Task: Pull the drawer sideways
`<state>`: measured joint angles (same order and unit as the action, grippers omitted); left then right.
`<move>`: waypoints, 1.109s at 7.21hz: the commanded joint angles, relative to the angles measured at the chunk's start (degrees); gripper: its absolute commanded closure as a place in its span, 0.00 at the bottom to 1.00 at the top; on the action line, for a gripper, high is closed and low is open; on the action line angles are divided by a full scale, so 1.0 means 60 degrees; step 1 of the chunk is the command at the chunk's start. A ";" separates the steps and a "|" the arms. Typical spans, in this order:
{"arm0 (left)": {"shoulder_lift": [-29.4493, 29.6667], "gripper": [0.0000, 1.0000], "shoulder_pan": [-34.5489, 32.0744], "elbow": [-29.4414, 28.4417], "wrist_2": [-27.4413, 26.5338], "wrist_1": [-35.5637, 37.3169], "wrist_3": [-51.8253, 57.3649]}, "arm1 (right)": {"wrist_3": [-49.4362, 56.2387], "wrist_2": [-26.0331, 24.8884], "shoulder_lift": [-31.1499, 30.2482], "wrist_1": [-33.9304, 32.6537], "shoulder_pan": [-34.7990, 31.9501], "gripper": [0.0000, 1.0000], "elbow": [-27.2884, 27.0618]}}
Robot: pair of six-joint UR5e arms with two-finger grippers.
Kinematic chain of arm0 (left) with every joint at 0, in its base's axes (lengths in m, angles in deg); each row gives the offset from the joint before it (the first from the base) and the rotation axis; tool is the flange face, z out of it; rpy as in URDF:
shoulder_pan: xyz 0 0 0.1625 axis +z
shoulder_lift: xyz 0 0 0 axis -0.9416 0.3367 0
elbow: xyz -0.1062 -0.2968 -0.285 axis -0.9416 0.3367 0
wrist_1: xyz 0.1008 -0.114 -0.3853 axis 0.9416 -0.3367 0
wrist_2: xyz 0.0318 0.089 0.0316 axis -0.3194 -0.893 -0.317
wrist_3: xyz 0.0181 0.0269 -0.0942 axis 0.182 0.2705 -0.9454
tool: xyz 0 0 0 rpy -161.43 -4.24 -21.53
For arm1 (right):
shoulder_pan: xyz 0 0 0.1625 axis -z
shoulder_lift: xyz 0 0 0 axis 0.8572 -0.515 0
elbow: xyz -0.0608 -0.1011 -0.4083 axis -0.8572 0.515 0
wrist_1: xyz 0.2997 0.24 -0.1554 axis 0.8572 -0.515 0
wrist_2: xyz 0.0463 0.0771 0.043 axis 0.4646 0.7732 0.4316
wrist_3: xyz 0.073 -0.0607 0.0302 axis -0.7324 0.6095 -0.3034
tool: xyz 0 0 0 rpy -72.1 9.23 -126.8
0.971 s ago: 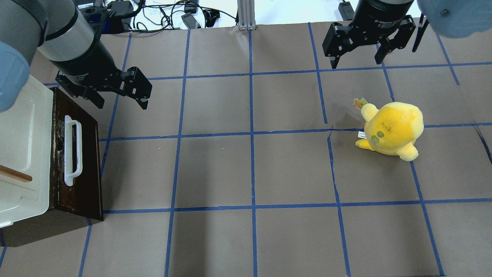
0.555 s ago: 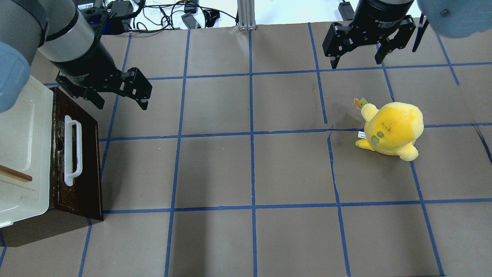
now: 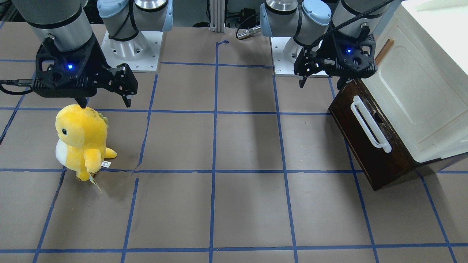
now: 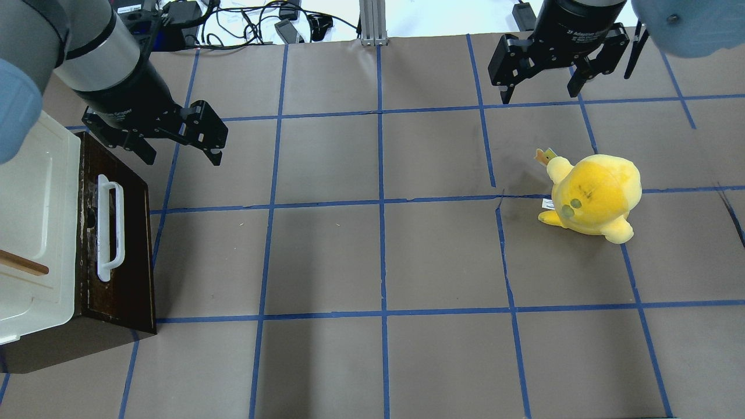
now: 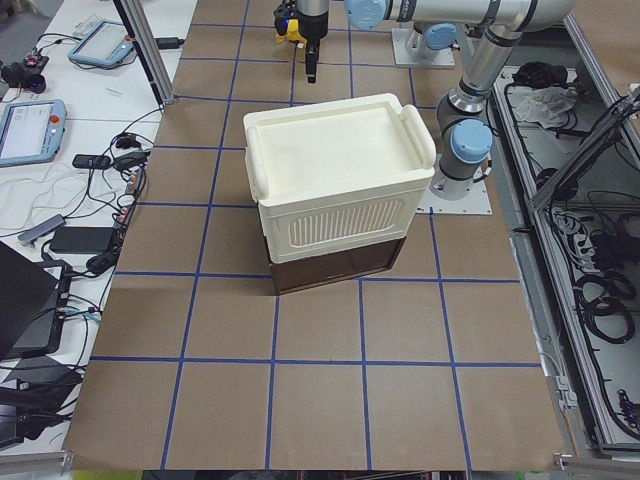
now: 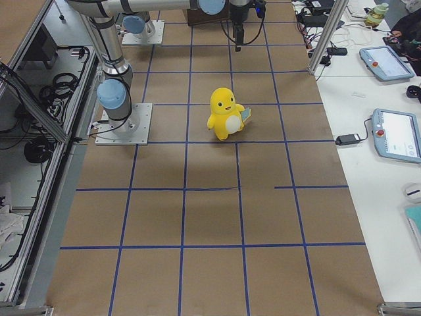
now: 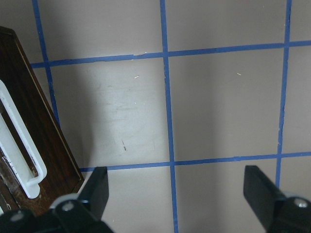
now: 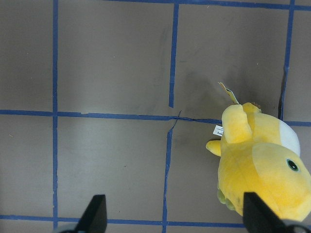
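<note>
I hold the left end effector [image 4: 184, 156] spread wide, I judge to straddle the handle [image 4: 110, 228]. The drawer [image 4: 132, 244] sits closed just beside and below it on the counter [image 4: 326, 256].

Bright, even light from overhead. Table [image 4: 442, 256] reads matte, with soft, diffuse shadows ahead of the left gripper [image 7: 177, 194] and the right gripper [image 8: 175, 216]. Beyond the right gripper, the overhead view clips to white past the table edge. Wrist views: gripper fingers soft at frame bottom, table sharp. Side views coarser.
</note>
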<state>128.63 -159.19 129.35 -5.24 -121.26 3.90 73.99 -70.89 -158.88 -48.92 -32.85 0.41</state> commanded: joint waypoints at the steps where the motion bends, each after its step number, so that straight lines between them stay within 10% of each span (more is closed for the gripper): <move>1: 0.0113 0.00 -0.0056 0.0005 0.0003 0.0170 -0.0088 | 0.0000 -0.0011 0.0000 0.0000 0.0000 0.00 0.0000; 8: 0.1837 0.00 -0.0948 0.0121 -0.3066 0.0757 -0.3303 | 0.0000 0.0003 0.0000 0.0000 0.0000 0.00 0.0000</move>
<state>136.35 -163.34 129.96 -19.41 -117.27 -9.95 73.99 -70.87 -158.87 -48.92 -32.84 0.41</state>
